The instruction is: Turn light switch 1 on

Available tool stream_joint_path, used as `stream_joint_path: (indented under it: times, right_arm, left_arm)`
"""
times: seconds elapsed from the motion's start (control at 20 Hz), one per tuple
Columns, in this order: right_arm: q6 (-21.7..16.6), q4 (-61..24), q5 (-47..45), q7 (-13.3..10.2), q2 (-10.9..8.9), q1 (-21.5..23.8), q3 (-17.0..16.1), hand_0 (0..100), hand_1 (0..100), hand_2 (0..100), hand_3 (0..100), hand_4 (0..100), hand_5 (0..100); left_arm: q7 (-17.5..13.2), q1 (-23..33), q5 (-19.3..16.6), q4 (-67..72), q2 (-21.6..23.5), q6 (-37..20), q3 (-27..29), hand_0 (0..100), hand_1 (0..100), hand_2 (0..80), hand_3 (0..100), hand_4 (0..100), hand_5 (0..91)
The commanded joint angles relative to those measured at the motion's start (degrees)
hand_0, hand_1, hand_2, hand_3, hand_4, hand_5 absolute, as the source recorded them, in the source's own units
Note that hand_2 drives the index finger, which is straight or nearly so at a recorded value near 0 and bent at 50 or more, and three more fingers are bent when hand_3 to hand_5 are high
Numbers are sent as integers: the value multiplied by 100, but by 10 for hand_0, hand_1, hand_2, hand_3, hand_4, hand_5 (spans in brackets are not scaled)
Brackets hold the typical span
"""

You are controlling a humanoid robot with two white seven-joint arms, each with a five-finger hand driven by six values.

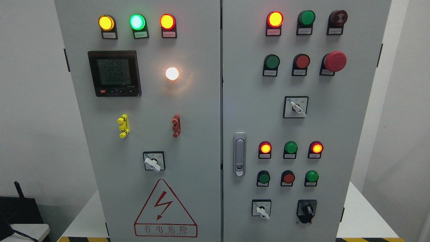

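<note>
A grey electrical cabinet fills the head view, with a left door [198, 141] and a right door [342, 134]. Rotary selector switches with white handles sit on the left door [153, 162], at the right door's middle [296, 107] and at its lower part [261, 208]; a black rotary knob [306, 210] is beside the last one. Their small labels are too small to read, so I cannot tell which one is switch 1. A white lamp [172, 73] glows on the left door. Neither of my hands shows.
Lit yellow, green and red lamps top the left door above a digital meter [114, 73]. The right door carries coloured push buttons, a red emergency-stop mushroom [334, 61] and a silver door latch [239, 154]. A dark device with an antenna [18, 205] stands at lower left.
</note>
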Motion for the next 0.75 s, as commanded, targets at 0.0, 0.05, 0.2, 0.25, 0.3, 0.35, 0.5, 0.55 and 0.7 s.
stream_joint_path:
  times: [0.0, 0.05, 0.2, 0.25, 0.3, 0.35, 0.5, 0.55, 0.7]
  right_arm:
    - [4, 0, -105, -4, 0, 0, 0, 120, 389, 0, 0, 0, 0]
    - [4, 0, -105, -4, 0, 0, 0, 120, 389, 0, 0, 0, 0]
    - [4, 0, -97, -4, 0, 0, 0, 120, 389, 0, 0, 0, 0]
    - [4, 0, -105, -4, 0, 0, 0, 120, 389, 0, 0, 0, 0]
    - [4, 0, -97, -4, 0, 0, 0, 120, 389, 0, 0, 0, 0]
    - [4, 0, -105, -4, 0, 0, 0, 120, 389, 0, 0, 0, 0]
    - [4, 0, -105, -4, 0, 0, 0, 120, 389, 0, 0, 0, 0]
    - [4, 0, -97, -4, 0, 0, 0, 120, 389, 0, 0, 0, 0]
    - [4, 0, -105, -4, 0, 0, 0, 120, 389, 0, 0, 0, 0]
  left_arm:
    - [1, 7, -149, -87, 125, -1, 10, 451, 0, 0, 0, 0, 17]
    - [1, -1, -149, -96, 125, -1, 10, 450, 0, 0, 0, 0, 17]
    - [10, -2, -149, -87, 125, -1, 10, 449, 0, 0, 0, 0, 19]
    - [1, -2, -149, -87, 125, -1, 10, 449, 0, 0, 0, 0, 19]
    - [1, 7, -149, -87, 134, -1, 10, 449, 0, 0, 0, 0, 19]
    - [10, 7, -149, -79, 142, -1, 10, 448, 0, 0, 0, 0, 19]
    - [1, 16, -149, -79, 178, -1, 19, 448, 0, 0, 0, 0, 20]
    - [1, 16, -149, -79, 178, -1, 19, 447, 0, 0, 0, 0, 21]
    - [1, 16, -140, -79, 169, 8, 28, 447, 0, 0, 0, 0, 24]
